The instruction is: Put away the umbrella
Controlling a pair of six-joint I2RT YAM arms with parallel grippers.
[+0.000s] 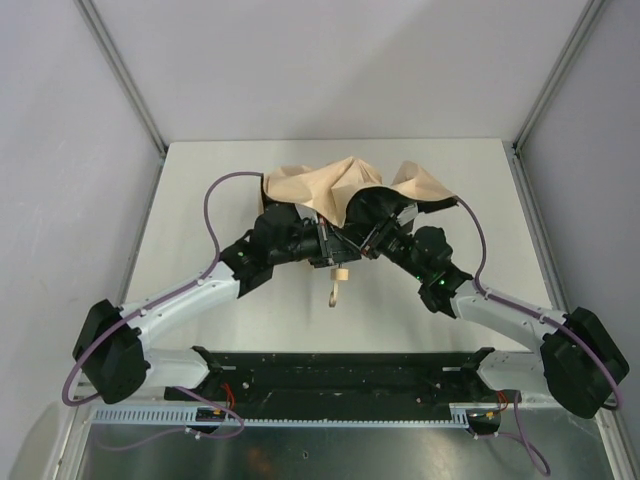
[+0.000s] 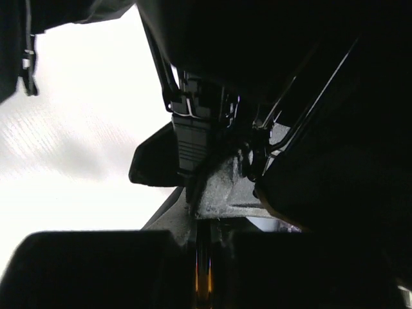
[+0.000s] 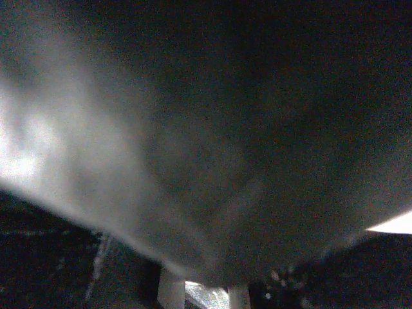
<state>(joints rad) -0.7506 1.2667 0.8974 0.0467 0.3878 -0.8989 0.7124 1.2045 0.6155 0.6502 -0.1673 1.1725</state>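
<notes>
Overhead from behind, wrists close — umbrella (image 1: 340,185) shared

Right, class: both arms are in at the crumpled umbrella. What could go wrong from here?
1. Fabric of the umbrella blankets the right wrist view, so the right gripper works nearly blind and might snag the cloth.
2. The left gripper seems shut on only the thin shaft; that could slip or twist.
3. Both grippers sit close together under the fabric and might bump each other.

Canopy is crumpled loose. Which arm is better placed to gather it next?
Right, probably. The right fingers reach under the umbrella's canopy, and fabric fills its wrist view. The left fingers look shut on the shaft by the handle, steadying it.
</notes>
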